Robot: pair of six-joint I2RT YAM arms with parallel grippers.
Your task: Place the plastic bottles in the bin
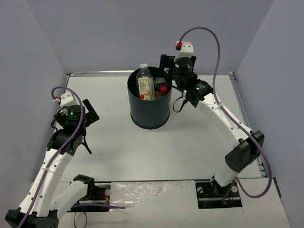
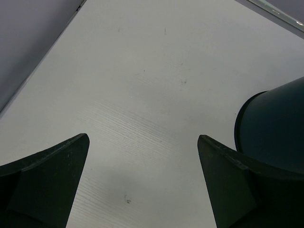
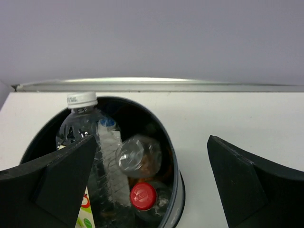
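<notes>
The black bin (image 1: 150, 114) stands at mid table with several plastic bottles in it. A white-capped bottle with a fruit label (image 1: 146, 84) sticks up above the rim. In the right wrist view the same white-capped bottle (image 3: 80, 124) leans beside a blue-capped bottle (image 3: 109, 142). A blurred clear bottle (image 3: 138, 154) and a red-capped bottle (image 3: 143, 195) lie below them. My right gripper (image 1: 167, 66) (image 3: 152, 142) hangs open over the bin's far right rim (image 3: 175, 166), holding nothing. My left gripper (image 1: 89, 127) (image 2: 142, 137) stands open over bare table, left of the bin (image 2: 275, 128).
Grey walls close in the table on the left, back and right. A metal strip (image 3: 156, 85) runs along the back edge behind the bin. The arms' bases sit at the near edge.
</notes>
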